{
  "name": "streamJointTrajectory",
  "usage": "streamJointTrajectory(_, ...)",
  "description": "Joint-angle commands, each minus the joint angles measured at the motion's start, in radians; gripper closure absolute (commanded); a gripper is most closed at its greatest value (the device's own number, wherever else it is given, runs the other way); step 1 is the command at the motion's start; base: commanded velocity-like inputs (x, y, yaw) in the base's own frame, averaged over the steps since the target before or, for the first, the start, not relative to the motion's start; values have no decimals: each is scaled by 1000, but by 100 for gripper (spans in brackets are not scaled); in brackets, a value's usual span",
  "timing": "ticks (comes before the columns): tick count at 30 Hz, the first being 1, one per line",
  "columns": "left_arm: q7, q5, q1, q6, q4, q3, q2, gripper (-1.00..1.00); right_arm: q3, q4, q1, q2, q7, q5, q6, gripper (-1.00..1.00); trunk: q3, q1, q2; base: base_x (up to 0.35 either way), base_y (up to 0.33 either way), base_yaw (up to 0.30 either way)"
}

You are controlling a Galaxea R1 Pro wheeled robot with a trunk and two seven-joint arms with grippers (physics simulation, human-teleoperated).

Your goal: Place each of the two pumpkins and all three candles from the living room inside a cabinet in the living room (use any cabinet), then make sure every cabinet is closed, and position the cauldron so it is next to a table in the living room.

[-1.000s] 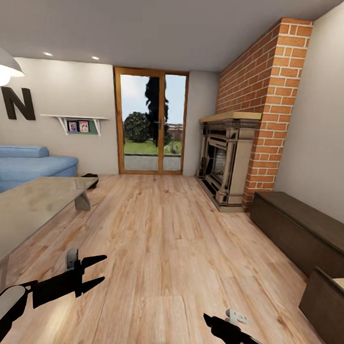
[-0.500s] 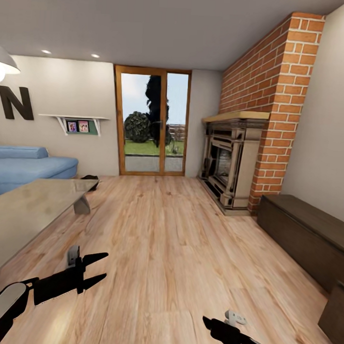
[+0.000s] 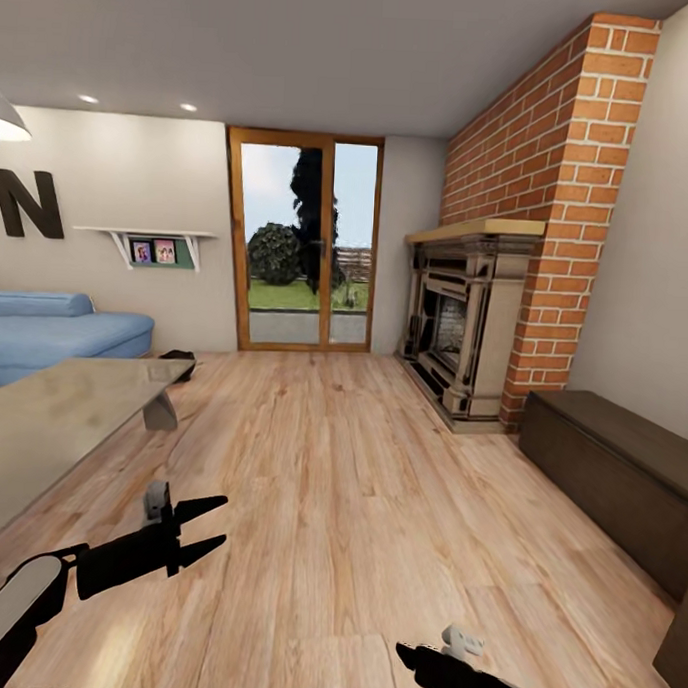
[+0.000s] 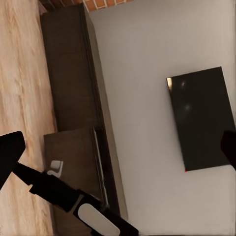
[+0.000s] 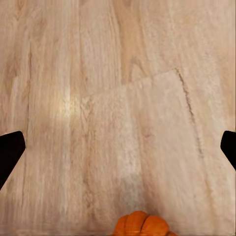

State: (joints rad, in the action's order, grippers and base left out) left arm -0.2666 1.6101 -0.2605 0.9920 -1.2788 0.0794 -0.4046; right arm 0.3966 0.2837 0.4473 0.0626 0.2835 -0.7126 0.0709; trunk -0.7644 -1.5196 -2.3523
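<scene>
Pumpkin below right arm's spread fingers

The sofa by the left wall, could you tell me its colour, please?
The sofa is light blue, clearest in the head view.

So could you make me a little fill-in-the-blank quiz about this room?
1. The sofa beside the glossy glass-topped coffee table is coloured ____.
2. The chimney above the fireplace is built of red ____.
3. The long low dark-brown wooden cabinet stands against the wall on the robot's ____ side.
4. In the right wrist view, the orange ribbed thing on the floor is a ____.

Missing words: blue; brick; right; pumpkin
</scene>
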Motion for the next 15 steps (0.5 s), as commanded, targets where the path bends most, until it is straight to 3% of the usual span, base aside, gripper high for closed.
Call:
streamJointTrajectory(1,-10,-5,0,0,-4,2,-1,-100,2,1,1,1,13,-8,17,-100,-4,-4,-8,5,1,0)
streamJointTrajectory(15,-10,4,13,1,-13,9,-2,-100,1,-6,1,-1,20,-17,66,-100,-48,-57,-106,1,0,0)
